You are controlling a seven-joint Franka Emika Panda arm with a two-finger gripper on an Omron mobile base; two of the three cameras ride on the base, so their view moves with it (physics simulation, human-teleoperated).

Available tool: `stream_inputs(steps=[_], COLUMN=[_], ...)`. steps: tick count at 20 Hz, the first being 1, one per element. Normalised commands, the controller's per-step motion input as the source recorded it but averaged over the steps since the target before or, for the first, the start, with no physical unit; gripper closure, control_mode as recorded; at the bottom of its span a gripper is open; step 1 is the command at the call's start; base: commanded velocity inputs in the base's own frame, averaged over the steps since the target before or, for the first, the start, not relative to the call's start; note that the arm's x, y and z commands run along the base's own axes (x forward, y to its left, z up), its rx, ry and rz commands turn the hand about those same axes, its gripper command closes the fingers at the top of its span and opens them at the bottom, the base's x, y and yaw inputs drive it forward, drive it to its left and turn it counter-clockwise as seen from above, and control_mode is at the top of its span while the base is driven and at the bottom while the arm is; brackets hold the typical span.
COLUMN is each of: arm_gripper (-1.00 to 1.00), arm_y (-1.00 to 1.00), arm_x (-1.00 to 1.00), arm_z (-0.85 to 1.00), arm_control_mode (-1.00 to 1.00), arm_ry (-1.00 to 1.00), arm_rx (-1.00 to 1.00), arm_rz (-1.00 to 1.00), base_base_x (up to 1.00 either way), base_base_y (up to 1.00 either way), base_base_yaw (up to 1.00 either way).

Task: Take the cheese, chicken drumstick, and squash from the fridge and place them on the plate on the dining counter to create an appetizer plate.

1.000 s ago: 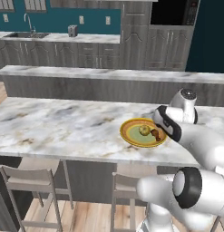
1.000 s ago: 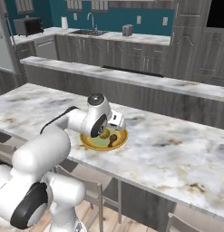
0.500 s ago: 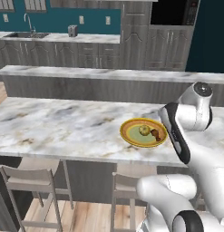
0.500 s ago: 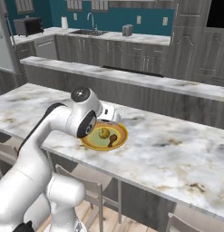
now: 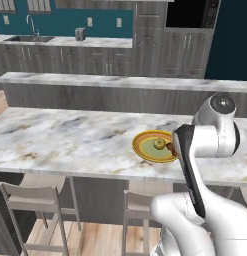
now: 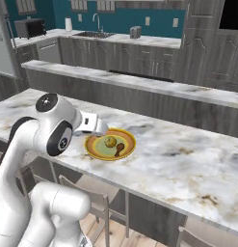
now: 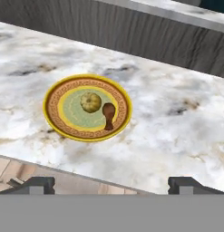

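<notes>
The plate (image 7: 56, 122) rests on the dining counter (image 7: 177, 113), close to its near edge. On it lie the squash (image 7: 90, 102) and, touching its right side, the chicken drumstick (image 7: 108, 115). My gripper (image 7: 114, 185) is open and empty, drawn back over the counter's edge on my side of the plate, its fingertips (image 7: 41, 184) spread wide. From the right base view the plate (image 6: 94, 149) sits just right of my white hand (image 6: 91, 124). In the left base view my forearm covers part of the plate (image 5: 145, 147) and the drumstick (image 5: 170, 148). The cheese is out of view, and part of the fridge shows at the left edge of the right base view.
Grey stools (image 5: 37, 200) (image 6: 91, 202) stand under the counter's near edge. A raised grey ledge (image 5: 120, 82) runs behind the dining counter. Farther back is the kitchen counter with a sink (image 5: 32, 38) and a toaster (image 6: 135, 32).
My hand has pulled away from the plate, rising and drawing back toward my body. The drumstick stays lying on the plate beside the squash.
</notes>
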Motion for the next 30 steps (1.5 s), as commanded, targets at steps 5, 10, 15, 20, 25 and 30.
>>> stream_inputs(steps=[5,10,15,20,25,30], arm_gripper=[-1.0,-1.0,-1.0,-1.0,-1.0,-1.0], arm_y=[0.33,0.31,0.29,0.1,0.0,0.0], arm_x=[-0.77,-0.63,-0.49,-0.07,0.05,0.01], arm_z=[0.28,0.18,0.0,-0.13,-0.05,-0.01], arm_control_mode=[-1.0,-1.0,-1.0,-1.0,-1.0,-1.0], arm_ry=[0.0,0.0,0.0,0.0,0.0,0.0], arm_rx=[-0.06,-0.01,0.0,0.02,0.0,0.0], arm_rz=[0.01,0.0,0.01,0.05,0.01,0.0], base_base_x=[0.0,0.0,0.0,0.0,0.0,0.0], base_base_y=[0.0,0.0,0.0,0.0,0.0,0.0], base_base_yaw=[0.0,0.0,0.0,0.0,0.0,0.0])
